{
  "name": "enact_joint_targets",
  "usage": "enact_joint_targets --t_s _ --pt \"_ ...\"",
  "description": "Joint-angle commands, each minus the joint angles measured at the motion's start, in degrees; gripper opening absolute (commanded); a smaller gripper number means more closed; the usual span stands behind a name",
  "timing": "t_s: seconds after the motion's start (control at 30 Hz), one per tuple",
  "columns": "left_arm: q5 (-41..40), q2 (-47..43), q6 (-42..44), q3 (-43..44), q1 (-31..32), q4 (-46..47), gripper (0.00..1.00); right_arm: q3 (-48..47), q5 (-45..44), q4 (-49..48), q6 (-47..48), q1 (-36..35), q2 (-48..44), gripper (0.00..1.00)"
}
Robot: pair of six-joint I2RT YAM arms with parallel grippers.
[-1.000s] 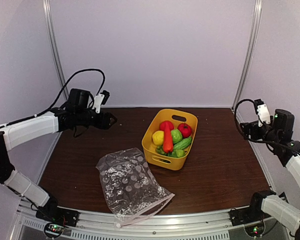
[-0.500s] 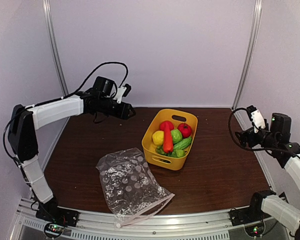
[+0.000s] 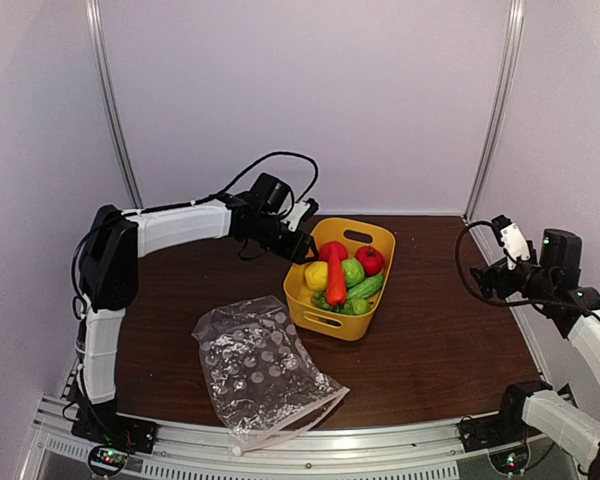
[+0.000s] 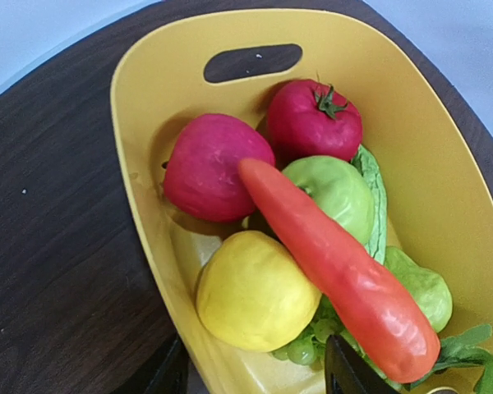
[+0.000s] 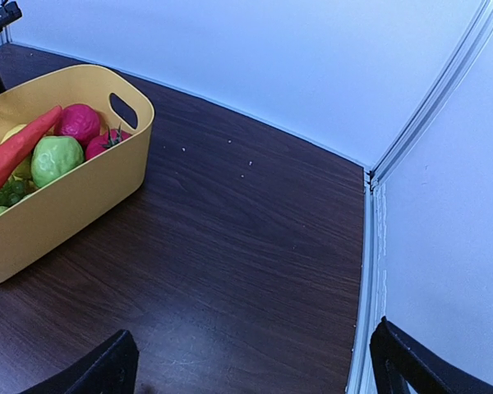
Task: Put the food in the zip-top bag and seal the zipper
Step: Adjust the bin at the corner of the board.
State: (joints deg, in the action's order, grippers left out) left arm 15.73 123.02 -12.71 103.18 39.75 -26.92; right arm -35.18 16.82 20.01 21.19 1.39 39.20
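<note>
The food (image 3: 342, 270) is piled in a yellow basket (image 3: 325, 320): an orange carrot (image 4: 337, 271) lies among a yellow fruit (image 4: 255, 291), a green apple (image 4: 333, 193), a red tomato (image 4: 312, 123) and a dark pink fruit (image 4: 214, 164). My left gripper (image 3: 302, 250) hangs open over the basket's left rim (image 4: 140, 164), one finger outside the wall and one inside, gripping nothing. The zip-top bag (image 3: 260, 365) lies flat at the front, its zipper (image 3: 290, 425) toward the near edge. My right gripper (image 3: 480, 280) is open and empty, raised at the right.
The basket (image 5: 74, 197) stands at the table's back centre, its handle slot (image 4: 251, 61) on the far end. A metal corner post (image 3: 495, 110) and pale walls close in the right and back. Bare dark wood (image 5: 255, 246) lies between basket and right wall.
My left arm swung from the far left to the right and now reaches the basket's left rim. The right arm shifted slightly. Bag and basket stayed put.
</note>
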Motion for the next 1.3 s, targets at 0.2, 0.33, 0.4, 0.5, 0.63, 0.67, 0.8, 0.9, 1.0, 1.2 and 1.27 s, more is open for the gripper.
enact_joint_targets --t_s 0.2,0.33,0.4,0.5,0.63,0.67,0.8,0.9,1.0,1.2,1.27 --pt "-7.45 4.77 -5.42 6.15 0.17 -3.38 0.39 0.83 1.37 0.56 1.01 0.46 -0.62 1.00" --pt "-9.11 5.23 -7.27 7.48 0.16 -3.41 0.26 0.94 1.46 0.47 1.16 0.46 -0.32 1.00" --pt "-10.30 5.38 -7.86 7.78 0.16 -3.38 0.21 0.99 1.29 0.38 1.33 0.46 -0.06 1.00" --pt "-11.54 5.47 -8.55 8.05 0.08 -3.32 0.09 0.99 1.20 0.47 1.51 0.46 0.30 1.00" --pt "-12.79 5.35 -9.18 8.15 -0.38 -3.40 0.00 1.09 1.10 0.39 1.73 0.46 0.57 1.00" --pt "-13.03 5.29 -9.44 8.12 -0.70 -3.41 0.00 1.08 1.02 0.38 1.75 0.46 0.67 1.00" --pt "-13.50 4.47 -9.83 7.74 -2.48 -3.41 0.00 1.16 1.08 0.47 1.95 0.48 0.66 1.00" --pt "-14.50 3.22 -10.03 7.40 -4.59 -3.36 0.00 1.19 0.96 0.47 2.14 0.46 0.61 1.00" --pt "-14.85 1.72 -11.00 6.23 -7.12 -3.05 0.00 1.31 1.10 0.55 2.28 0.48 0.78 1.00" --pt "-14.85 -2.00 -11.63 0.67 -11.06 -0.07 0.00 1.32 1.16 0.60 2.52 0.46 0.94 1.00" --pt "-17.14 -3.07 -11.59 -0.98 -11.91 -0.13 0.00 1.34 1.17 0.64 2.69 0.46 0.97 0.99"
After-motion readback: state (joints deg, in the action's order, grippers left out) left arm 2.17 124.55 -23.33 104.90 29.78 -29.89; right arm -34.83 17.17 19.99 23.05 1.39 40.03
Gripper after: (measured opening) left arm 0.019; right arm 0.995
